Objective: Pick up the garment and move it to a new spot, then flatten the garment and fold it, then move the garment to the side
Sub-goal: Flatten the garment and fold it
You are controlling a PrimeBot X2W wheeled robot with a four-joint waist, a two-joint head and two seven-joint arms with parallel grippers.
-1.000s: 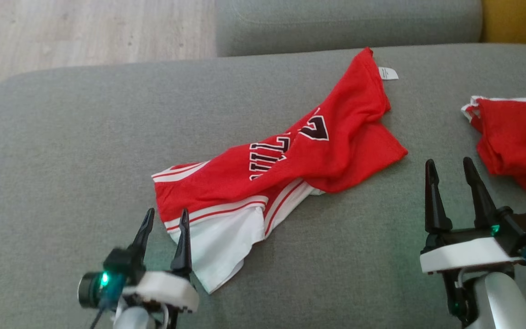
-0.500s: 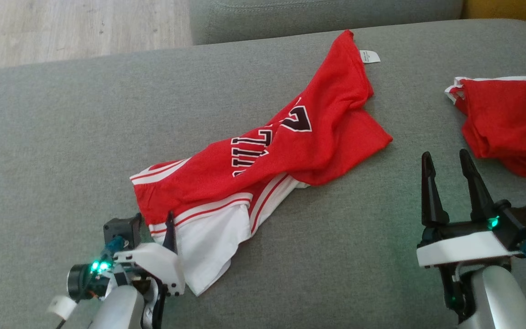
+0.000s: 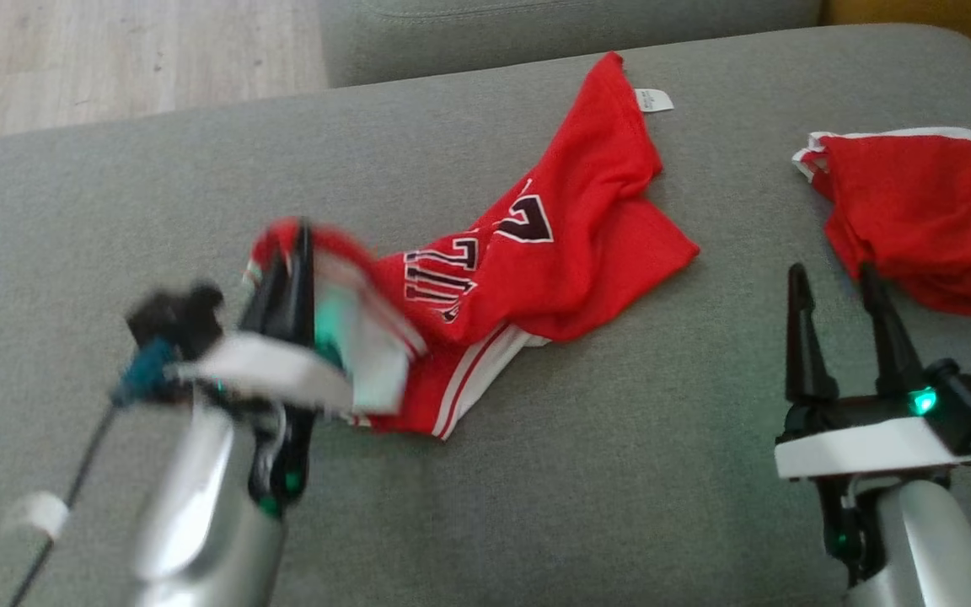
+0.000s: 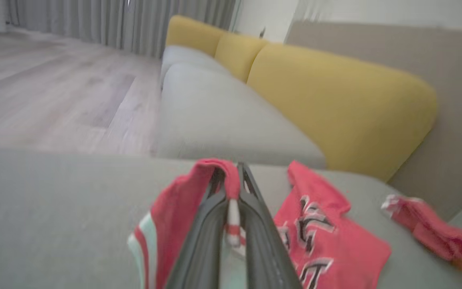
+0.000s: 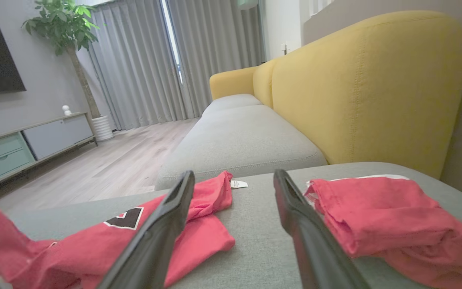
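The garment point(image 3: 536, 253) is a red jersey with white trim and black lettering, lying crumpled across the middle of the grey sofa cushion point(image 3: 620, 472). My left gripper point(image 3: 296, 244) is shut on its near-left end and holds that end up off the cushion, blurred by motion. In the left wrist view the fingers point(image 4: 251, 208) pinch a fold of red and white cloth, with the rest of the garment point(image 4: 327, 241) lying beyond. My right gripper point(image 3: 832, 271) stands open over bare cushion to the right, holding nothing, and its wrist view shows the garment point(image 5: 207, 241) at its left.
A second red garment point(image 3: 907, 211) lies bunched at the cushion's right end, close to my right gripper point(image 5: 234, 174). A yellow backrest point(image 5: 367, 88) rises behind it. Another grey seat point(image 3: 536, 25) adjoins at the far side, and wooden floor point(image 3: 115, 59) lies beyond the left edge.
My left gripper has shut on the garment's white-trimmed near end and lifted it up and away from me. The head camera has shifted. The right gripper stays open in place.
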